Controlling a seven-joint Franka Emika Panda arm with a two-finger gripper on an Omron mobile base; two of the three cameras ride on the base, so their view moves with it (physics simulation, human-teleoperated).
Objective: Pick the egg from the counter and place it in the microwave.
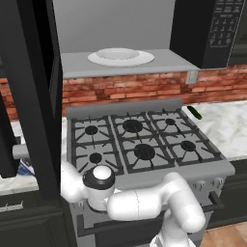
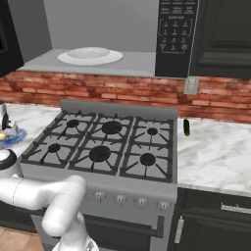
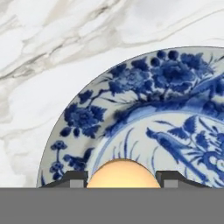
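While the black microwave (image 2: 177, 37) hangs open above the stove (image 1: 140, 144), its grey cavity and wide white round plate (image 1: 120, 57) bare, the task looks to be at its first step: nothing has gone inside yet, and the whole carry up to that plate is left. Below it the steel stove with black grates sits between two stretches of marbled tabletop (image 3: 57, 57), and the white arm (image 1: 144, 202) reaches low and to its left, past the stove's edge. On the far stretch of tabletop, just beside the stove, lies a dark green vegetable (image 2: 186, 127), which has no part in this. In the hand view, a blue-and-white plate (image 3: 144, 113) painted with flowers rests on the marble, and the egg (image 3: 123, 174) lies on it, right between the two dark fingertips of the tool (image 3: 123, 179). The fingertips (image 3: 74, 179) flank the egg closely on either side, but whether they press on it or stand just clear I cannot tell. The egg itself is a small, smooth oval of pale yellow-tan, unmarked, its upper curve showing.
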